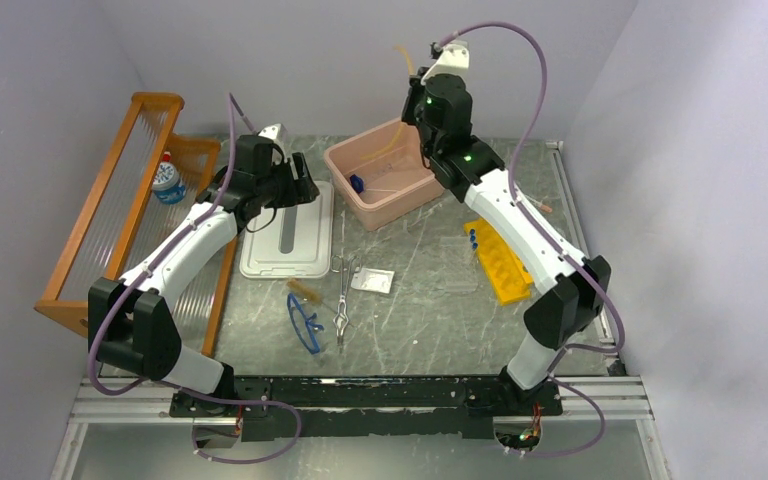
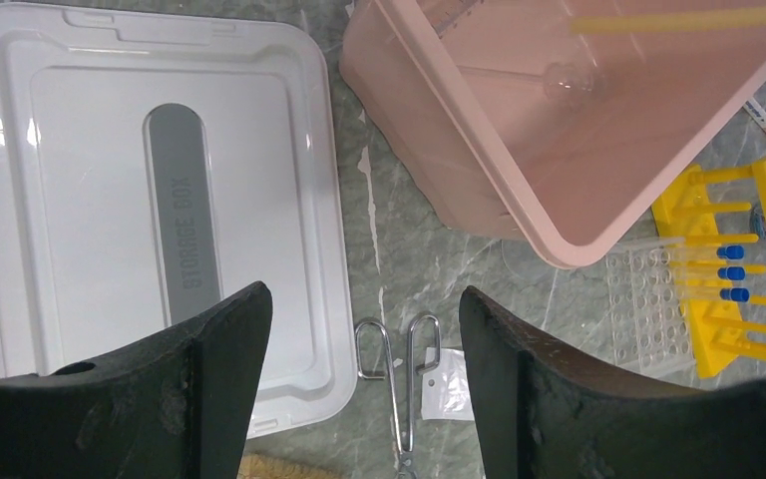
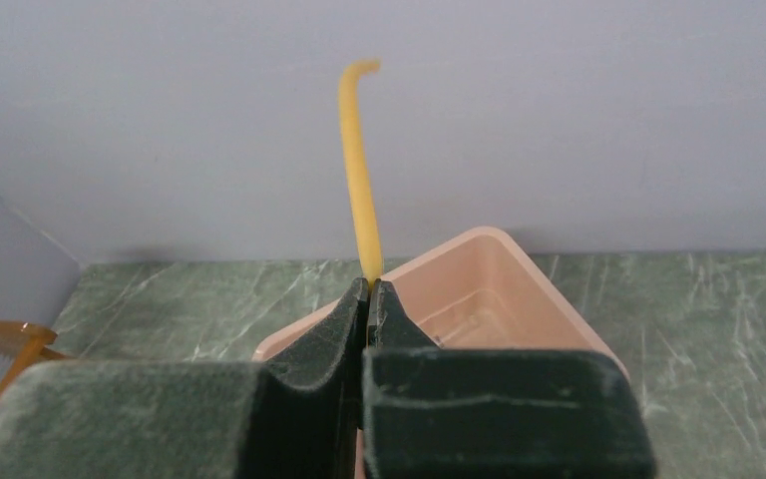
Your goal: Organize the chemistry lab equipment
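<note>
The right arm reaches up over the pink bin [image 1: 380,190] at the back of the table. The right gripper [image 3: 367,299] is pressed tight on the tan rubber tube [image 3: 359,170], which stands nearly upright above the fingers and bends over at its tip. The tube's lower part is hidden behind the gripper in the wrist view. In the left wrist view a yellow length crosses above the bin's far side.

The left arm stretches forward, and the left gripper [image 2: 364,291] hangs spread wide with nothing between its fingers. It is above the table beside the white lid [image 2: 80,200].

The metal tongs lie mid-table beside the white packet [image 1: 372,280]. In the left wrist view they are cut off at the lower edge. The safety glasses [image 1: 305,322] lie nearer the bases. The blue-capped tubes [image 2: 730,269] sit in the yellow rack [image 1: 498,265].
</note>
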